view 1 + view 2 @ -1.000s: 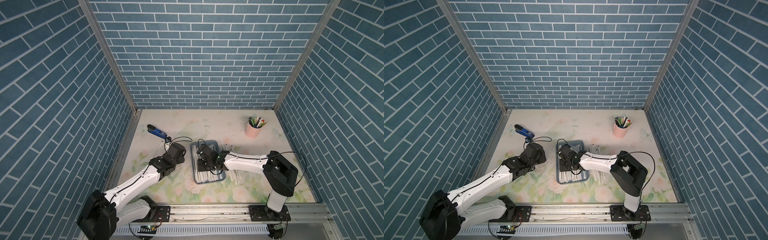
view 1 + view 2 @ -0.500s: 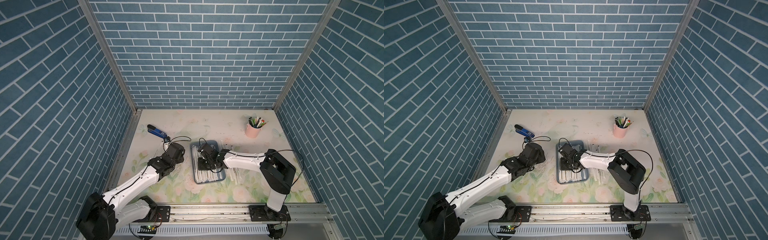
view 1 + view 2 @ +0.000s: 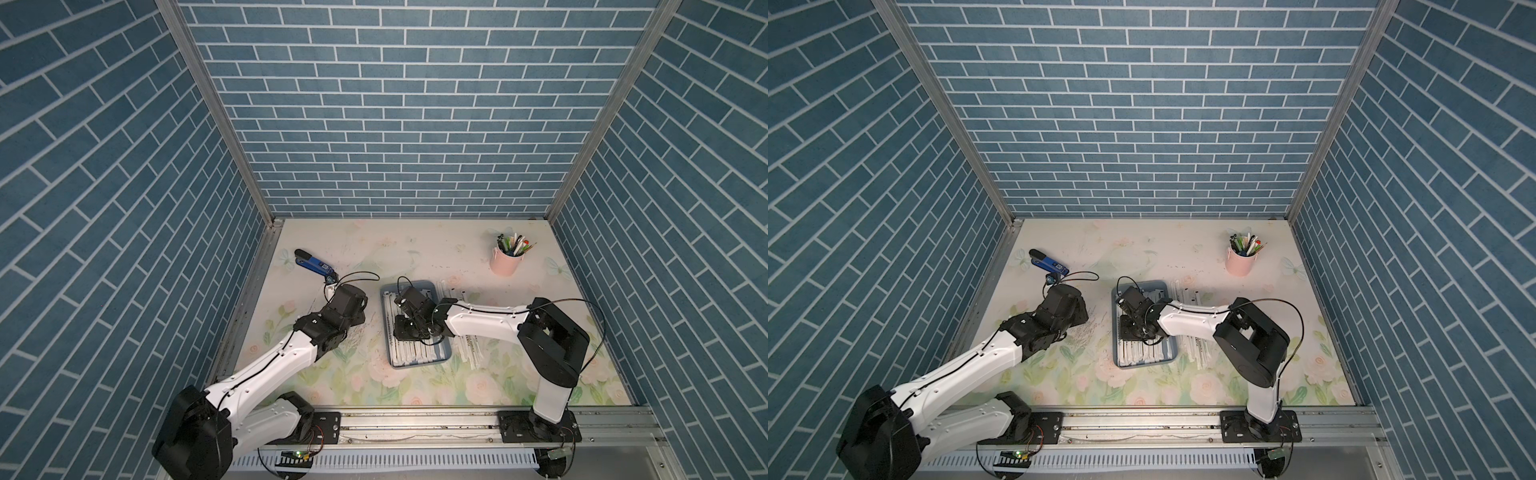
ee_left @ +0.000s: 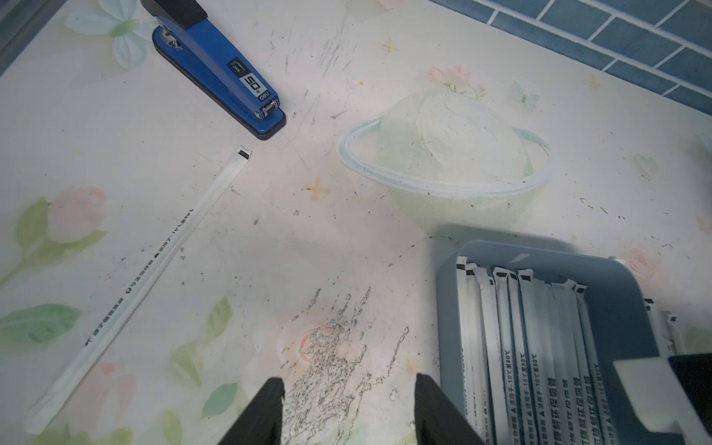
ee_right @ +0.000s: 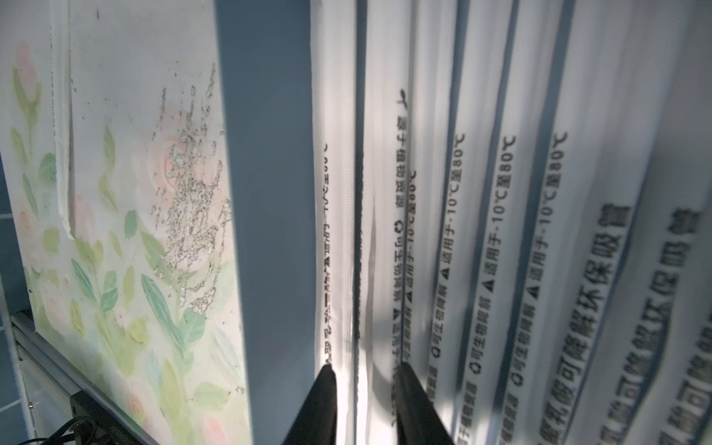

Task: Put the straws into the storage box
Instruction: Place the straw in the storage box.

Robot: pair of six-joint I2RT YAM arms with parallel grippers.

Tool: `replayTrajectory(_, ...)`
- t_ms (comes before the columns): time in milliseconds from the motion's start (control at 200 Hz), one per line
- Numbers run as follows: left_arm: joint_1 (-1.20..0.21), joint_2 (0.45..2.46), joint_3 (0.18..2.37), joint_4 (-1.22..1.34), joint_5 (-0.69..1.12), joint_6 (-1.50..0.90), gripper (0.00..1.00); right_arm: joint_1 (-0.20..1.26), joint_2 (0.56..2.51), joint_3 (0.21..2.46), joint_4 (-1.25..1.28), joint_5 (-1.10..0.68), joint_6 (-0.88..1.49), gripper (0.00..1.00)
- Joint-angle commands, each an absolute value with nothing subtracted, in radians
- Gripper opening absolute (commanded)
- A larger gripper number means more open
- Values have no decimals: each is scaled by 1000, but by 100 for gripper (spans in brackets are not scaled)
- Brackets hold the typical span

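The storage box (image 3: pixel 419 365) (image 3: pixel 1146 365) is a shallow blue-grey tray at mid-table, with several paper-wrapped straws (image 3: pixel 415 353) (image 4: pixel 528 346) lying lengthwise in it. My right gripper (image 5: pixel 364 366) (image 3: pixel 409 330) hangs low inside the box near its left wall (image 5: pixel 269 192). It is open, its fingertips (image 5: pixel 326 371) apart over the leftmost straws (image 5: pixel 379 231). More straws (image 3: pixel 469 349) (image 3: pixel 1198 351) lie on the table right of the box. My left gripper (image 4: pixel 348 379) is open and empty above bare table, left of the box (image 4: pixel 616 293). One loose straw (image 4: pixel 154 269) lies beside it.
A blue-and-black stapler (image 3: pixel 313 262) (image 4: pixel 215 65) lies at the back left, just beyond the loose straw. A pink cup of pens (image 3: pixel 506 262) (image 3: pixel 1241 262) stands at the back right. Tiled walls close in three sides.
My right gripper has gone from shut to open inside the box, and its arm has shifted slightly. The left arm has barely moved.
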State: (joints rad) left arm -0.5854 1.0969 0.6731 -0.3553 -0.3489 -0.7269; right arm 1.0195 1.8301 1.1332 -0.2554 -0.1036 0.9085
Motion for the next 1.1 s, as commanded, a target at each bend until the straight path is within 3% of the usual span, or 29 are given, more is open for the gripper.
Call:
replayTrajectory(0, -556, 1101, 700, -382, -347, -687, 54, 1011, 1786, 1158, -291, -81, 881, 30)
replayTrajectory(105, -536, 1116, 714, -383, -335, -673, 52, 1006, 1791, 1148, -274, -94, 881, 27)
replayTrajectory(405, -531, 1134, 721, -375, -315, -675, 51, 985, 1822, 1109, -214, -148, 914, 3)
replayTrajectory(495, -531, 1128, 717, -373, -313, -678, 51, 984, 1825, 1111, -232, -132, 913, 2)
replayTrajectory(555, -531, 1125, 715, -374, -315, -677, 51, 985, 1828, 1115, -239, -133, 912, 6)
replayTrajectory(640, -531, 1122, 713, -377, -315, -678, 51, 983, 1827, 1120, -244, -136, 915, 25)
replayTrajectory(910, -531, 1105, 701, -382, -322, -680, 51, 980, 1812, 1144, -263, -152, 921, 31)
replayTrajectory(960, -531, 1102, 698, -381, -323, -681, 51, 982, 1819, 1157, -289, -132, 909, 21)
replayTrajectory(990, -529, 1101, 696, -380, -323, -681, 51, 983, 1824, 1163, -303, -121, 903, 1)
replayTrajectory(1095, -530, 1105, 696, -377, -319, -682, 51, 986, 1844, 1168, -320, -112, 887, 0)
